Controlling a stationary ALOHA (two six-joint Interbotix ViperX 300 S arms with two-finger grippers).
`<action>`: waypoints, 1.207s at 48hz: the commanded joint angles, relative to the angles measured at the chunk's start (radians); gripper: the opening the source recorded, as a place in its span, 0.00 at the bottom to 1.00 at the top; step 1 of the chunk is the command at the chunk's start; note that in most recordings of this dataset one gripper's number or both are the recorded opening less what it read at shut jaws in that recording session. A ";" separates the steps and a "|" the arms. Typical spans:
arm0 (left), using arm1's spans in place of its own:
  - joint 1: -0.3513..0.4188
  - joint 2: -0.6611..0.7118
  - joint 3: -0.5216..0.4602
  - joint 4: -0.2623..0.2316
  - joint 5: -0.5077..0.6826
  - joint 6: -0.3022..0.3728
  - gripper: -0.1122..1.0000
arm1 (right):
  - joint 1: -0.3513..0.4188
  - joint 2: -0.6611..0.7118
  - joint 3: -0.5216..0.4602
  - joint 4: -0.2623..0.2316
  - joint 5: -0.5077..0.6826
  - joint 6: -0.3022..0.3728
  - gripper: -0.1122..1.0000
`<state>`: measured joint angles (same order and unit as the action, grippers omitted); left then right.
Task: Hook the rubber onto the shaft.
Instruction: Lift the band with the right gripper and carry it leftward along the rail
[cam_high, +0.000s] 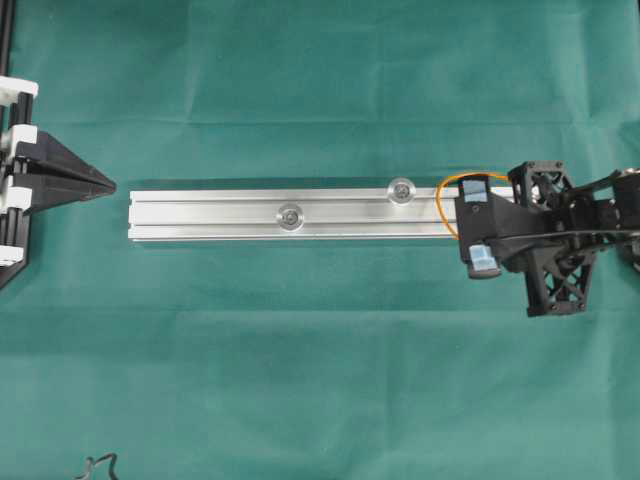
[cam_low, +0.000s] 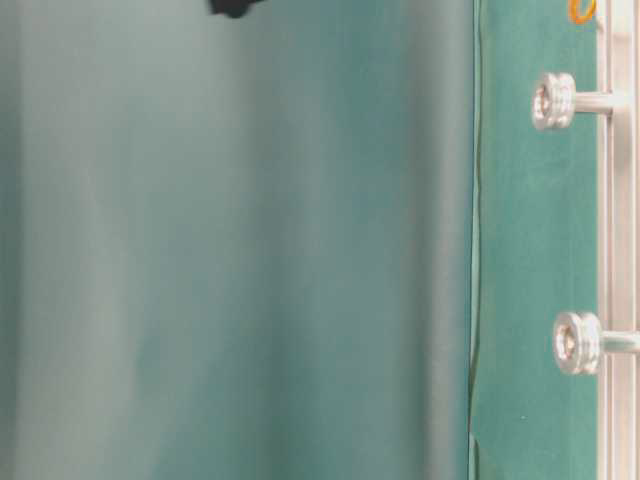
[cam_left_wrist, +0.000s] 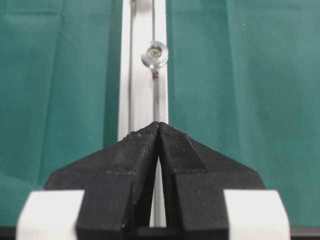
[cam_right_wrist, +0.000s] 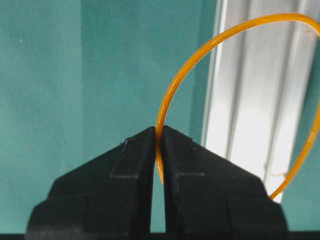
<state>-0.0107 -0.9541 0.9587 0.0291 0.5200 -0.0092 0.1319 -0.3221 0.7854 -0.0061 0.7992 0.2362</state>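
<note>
The right claw (cam_high: 468, 222) pinches the rubber (cam_high: 446, 196) over the rail's right end; the nearest shaft (cam_high: 402, 190) lies just to its left along the rail.

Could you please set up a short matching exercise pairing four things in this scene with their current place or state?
Things:
1. rubber band
2. left gripper
3. rail
4. right gripper

States:
A. lies flat on the green cloth, carrying two shafts
B. shut on nothing, at one end of the rail
C. pinched between black fingertips, loop hanging free
D. shut on a thin orange loop

Pairs: 1-C, 2-B, 3-A, 4-D
</note>
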 joint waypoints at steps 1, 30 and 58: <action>-0.002 0.008 -0.031 0.002 -0.009 0.000 0.10 | 0.002 -0.038 -0.052 -0.023 0.058 0.003 0.16; -0.003 0.008 -0.032 0.003 -0.009 0.000 0.10 | -0.002 -0.109 -0.206 -0.080 0.305 0.003 0.16; -0.002 0.006 -0.032 0.002 -0.009 0.002 0.10 | -0.008 -0.015 -0.272 -0.084 0.296 -0.008 0.16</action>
<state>-0.0107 -0.9541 0.9587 0.0291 0.5200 -0.0092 0.1273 -0.3451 0.5538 -0.0874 1.1029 0.2301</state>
